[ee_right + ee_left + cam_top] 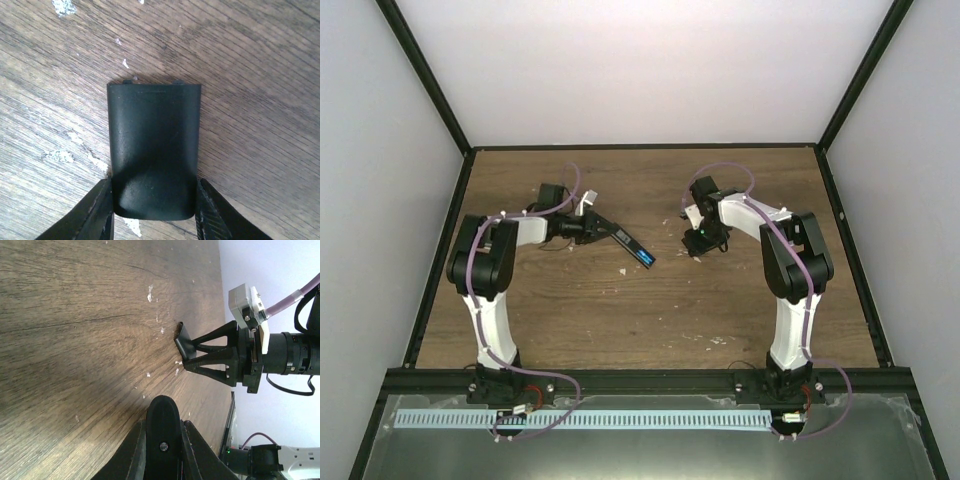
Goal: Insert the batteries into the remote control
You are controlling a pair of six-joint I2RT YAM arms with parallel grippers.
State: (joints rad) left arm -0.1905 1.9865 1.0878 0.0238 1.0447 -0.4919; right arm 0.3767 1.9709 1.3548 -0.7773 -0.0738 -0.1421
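The remote control [625, 243] is a slim black bar lying diagonally left of centre, with my left gripper [603, 229] shut on its upper-left end. The batteries [644, 258] show as a bright-blue patch at its lower-right end. In the left wrist view the remote's rounded end [162, 412] is clamped in my left gripper [163, 437]. A small black cover piece [152, 130] lies flat on the wood. My right gripper [153, 187] has a finger pressed against each of its sides. From the left wrist, the cover [182, 340] sits at the right gripper's tips.
The wooden table [650, 320] carries small white flecks [60, 156] around the cover. Black frame rails [845, 250] border the table, with white walls behind. Both arm bases [775, 380] stand at the near edge.
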